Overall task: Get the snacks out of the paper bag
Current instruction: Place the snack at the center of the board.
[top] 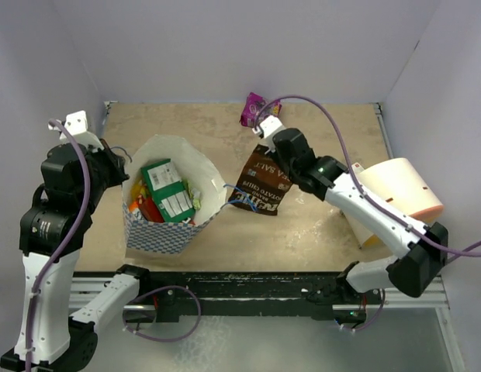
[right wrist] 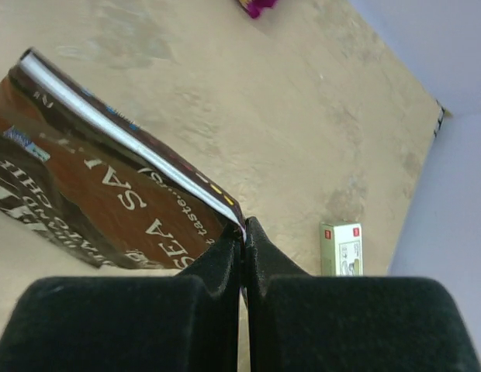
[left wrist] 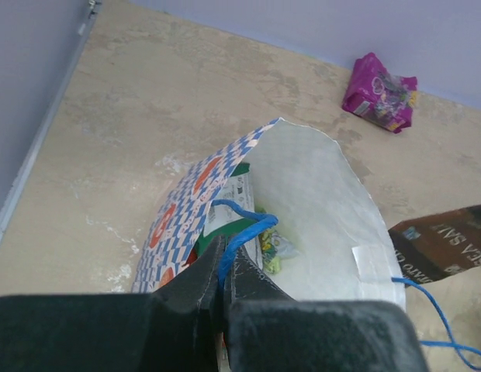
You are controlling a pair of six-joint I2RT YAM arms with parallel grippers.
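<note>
The paper bag (top: 164, 236) lies on the table with its mouth open. Inside it show a green packet (top: 167, 188), a red-orange one (top: 140, 206) and a small pale green one (left wrist: 278, 248). My left gripper (left wrist: 223, 249) is shut on the bag's blue string handle (left wrist: 244, 230) at the bag's left rim (top: 122, 167). My right gripper (right wrist: 243, 230) is shut on the top corner of a dark brown pouch (right wrist: 93, 194), which hangs just right of the bag (top: 260, 184). A magenta packet (top: 254, 108) lies at the far edge of the table.
A large cream-peach cylinder (top: 399, 190) lies at the right, behind my right arm. A small pale green box (right wrist: 341, 248) lies on the table beyond the right gripper. The bag's other blue handle (left wrist: 441, 329) sticks out in the air toward the brown pouch.
</note>
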